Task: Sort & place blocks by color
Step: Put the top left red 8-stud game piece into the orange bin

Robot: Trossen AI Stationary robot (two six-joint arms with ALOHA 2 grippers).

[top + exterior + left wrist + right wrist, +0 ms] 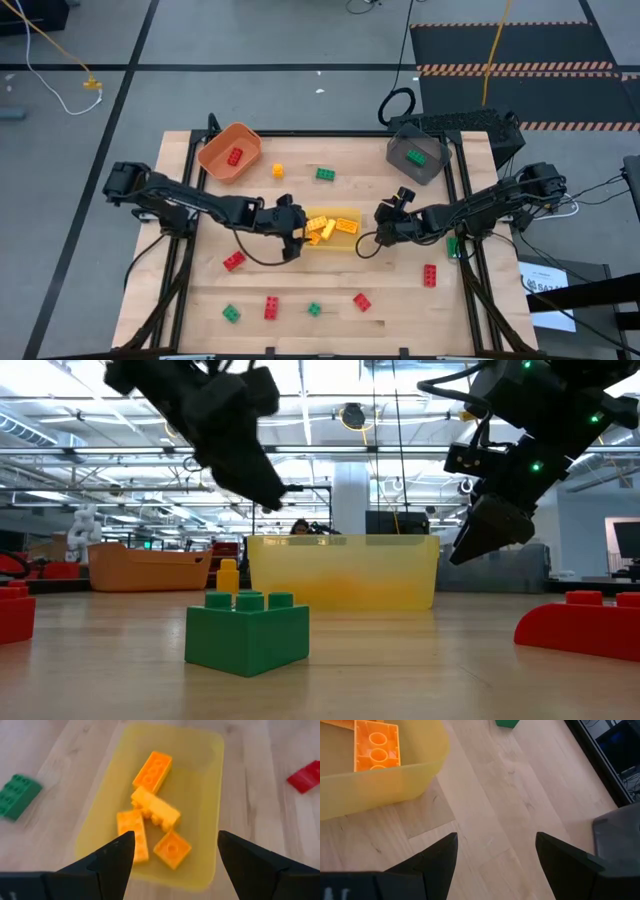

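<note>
The yellow bin (350, 243) stands at the table's middle with several yellow blocks (155, 807) lying loose on its floor. My left gripper (175, 840) hangs open above the bin's left end (294, 232), with nothing between its fingers. Just past the bin's right end, my right gripper (385, 228) is open over bare wood (495, 840). Red blocks (234, 261) and green blocks (231, 313) lie scattered on the near half of the table. One yellow block (278, 171) and one green block (325, 174) lie behind the bin.
An orange bin (215, 160) at the far left holds a red block (234, 156). A dark grey bin (430, 170) at the far right holds a green block (415, 156). A green block (247, 635) sits close to the low camera.
</note>
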